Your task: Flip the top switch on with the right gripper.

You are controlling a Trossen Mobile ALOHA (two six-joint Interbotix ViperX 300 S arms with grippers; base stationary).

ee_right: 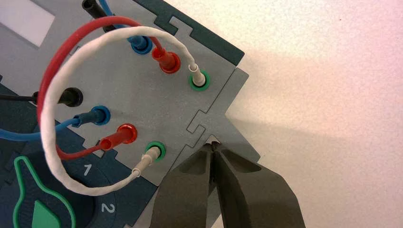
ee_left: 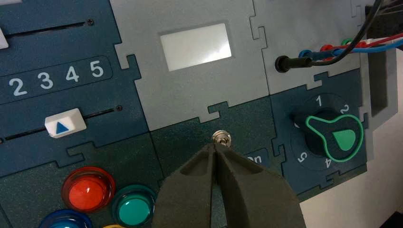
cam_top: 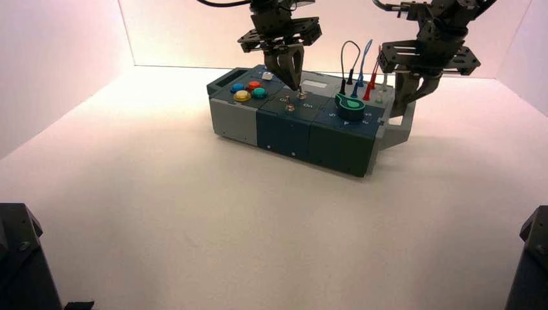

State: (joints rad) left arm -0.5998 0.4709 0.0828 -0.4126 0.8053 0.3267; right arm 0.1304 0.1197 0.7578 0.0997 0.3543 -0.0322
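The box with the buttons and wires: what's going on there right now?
The left gripper, shut, has its tips right at the silvery toggle switch nearest the display window; its lever is too hidden to tell its position. The right gripper, also shut, is at the box's right end, beyond the wires, away from that switch.

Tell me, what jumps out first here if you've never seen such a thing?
Probably the green-edged knob and the red button, bright against the dark panels. Next, the thick white wire arching over the grey panel at the box's right end. Then the left hand, closed, its tip at a small metal switch.
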